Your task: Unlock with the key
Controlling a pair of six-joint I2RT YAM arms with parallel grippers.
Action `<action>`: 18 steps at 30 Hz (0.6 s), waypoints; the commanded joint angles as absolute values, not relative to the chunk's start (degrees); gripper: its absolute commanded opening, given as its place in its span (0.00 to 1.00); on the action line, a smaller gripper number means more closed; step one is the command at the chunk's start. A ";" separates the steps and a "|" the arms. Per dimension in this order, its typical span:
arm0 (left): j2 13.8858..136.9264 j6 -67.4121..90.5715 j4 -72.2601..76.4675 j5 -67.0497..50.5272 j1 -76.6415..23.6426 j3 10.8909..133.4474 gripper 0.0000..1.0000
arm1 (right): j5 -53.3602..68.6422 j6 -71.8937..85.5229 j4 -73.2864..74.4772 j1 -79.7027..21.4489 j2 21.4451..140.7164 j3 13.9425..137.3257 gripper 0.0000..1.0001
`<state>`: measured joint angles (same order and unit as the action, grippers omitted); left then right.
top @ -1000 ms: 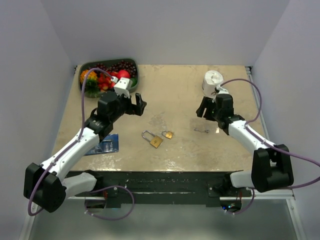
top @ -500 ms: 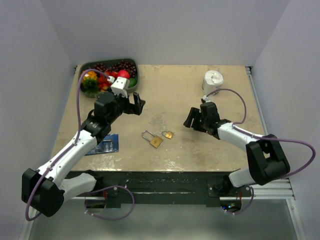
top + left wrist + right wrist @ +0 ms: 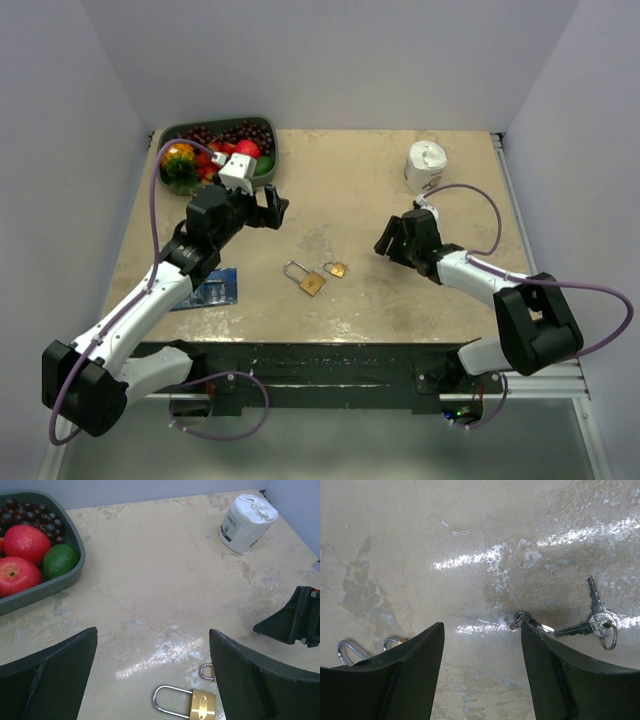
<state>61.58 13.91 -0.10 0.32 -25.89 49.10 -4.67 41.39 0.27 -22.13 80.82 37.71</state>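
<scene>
The key (image 3: 596, 618) is thin and silvery, on a small bunch with a second key and rings, lying flat on the table. It lies just right of my right gripper (image 3: 481, 627), whose jaws stand open and empty; a key ring (image 3: 520, 619) lies below the right finger (image 3: 555, 670). In the top view the right gripper (image 3: 388, 240) hides the key. A large brass padlock (image 3: 307, 279) and a small one (image 3: 336, 269) lie mid-table. My left gripper (image 3: 272, 210) is open and empty above the table behind them; its wrist view shows the large padlock (image 3: 200, 705) between its fingers.
A green tray (image 3: 272, 150) of fruit stands at the back left. A white paper roll (image 3: 425, 165) stands at the back right. A blue card (image 3: 212, 288) lies near the left front edge. The padlock shackles (image 3: 347, 650) show at the left of the right wrist view.
My right gripper has moved away from the paper roll, left and down, and now hovers low beside the key. The left arm has barely moved.
</scene>
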 commanded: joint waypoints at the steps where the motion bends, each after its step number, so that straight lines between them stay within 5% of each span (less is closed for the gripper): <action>1: 60.21 13.27 1.93 1.40 -25.66 49.22 0.97 | -8.26 42.89 -1.67 -22.41 78.31 36.83 0.65; 18: 60.38 13.10 2.11 1.23 -25.58 49.13 0.98 | -8.79 42.71 -3.16 -22.59 80.95 35.69 0.59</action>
<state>61.58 13.91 -0.10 0.56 -25.89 49.10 -7.81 42.02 -1.26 -22.17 80.23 36.12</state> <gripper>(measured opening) 0.974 0.600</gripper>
